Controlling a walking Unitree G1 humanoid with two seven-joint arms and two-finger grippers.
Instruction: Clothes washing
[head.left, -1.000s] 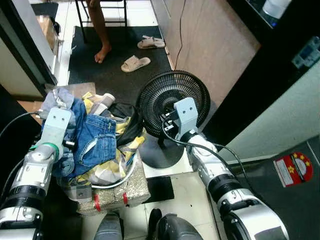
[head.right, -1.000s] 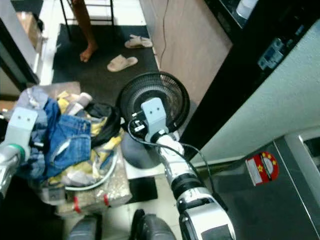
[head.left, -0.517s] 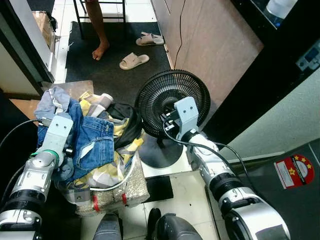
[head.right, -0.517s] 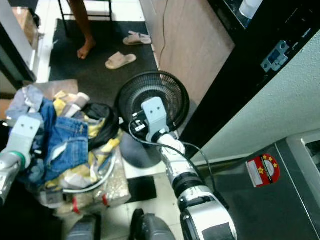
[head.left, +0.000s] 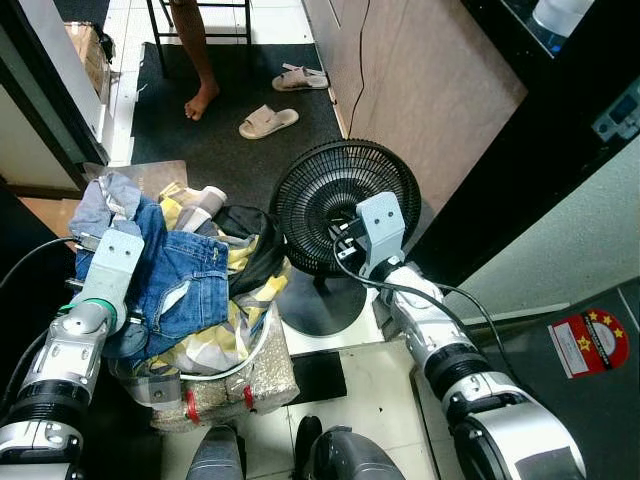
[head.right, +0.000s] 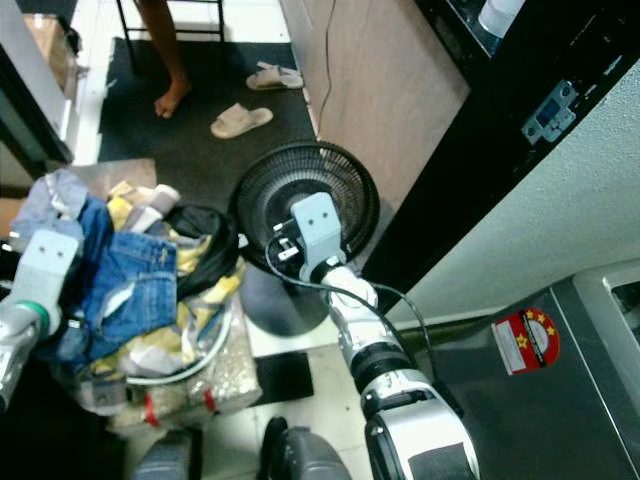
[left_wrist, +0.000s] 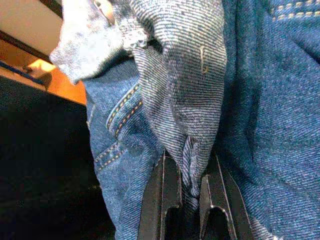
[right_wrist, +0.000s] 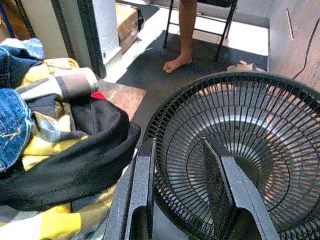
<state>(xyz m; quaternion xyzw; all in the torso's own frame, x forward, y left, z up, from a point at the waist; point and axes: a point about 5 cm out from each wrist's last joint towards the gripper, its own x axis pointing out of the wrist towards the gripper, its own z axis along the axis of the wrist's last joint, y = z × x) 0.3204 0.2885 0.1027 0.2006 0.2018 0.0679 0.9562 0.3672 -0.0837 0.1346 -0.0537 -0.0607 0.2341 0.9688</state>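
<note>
Clothes (head.left: 200, 290) fill the left half of the head views, heaped in a basket (head.left: 262, 335) that rests on a speckled sack (head.left: 235, 385) at lower left; blue denim jeans (head.left: 185, 280) lie on top, over yellow-and-grey cloth and a black garment (head.left: 250, 250). To the right of the heap, at frame centre, stands a black floor fan (head.left: 340, 205), and at the top of the frame a person's bare leg (head.left: 200, 60) and two sandals (head.left: 268, 120) sit on a dark mat. The left gripper (left_wrist: 192, 197) is at the left edge of the heap, its jaws narrow and pinched on a fold of the jeans. The right gripper (right_wrist: 180, 195) hovers in front of the fan grille, jaws wide and empty. The step in hand looks like drawing the jeans off the pile. To do it well, I judge the lift should go straight up and slowly, since the fold held is thin and could slip, and the jeans may drag the cloth beneath them out of the basket. The right arm would best keep off the fan, or move across to steady the basket's rim.
</note>
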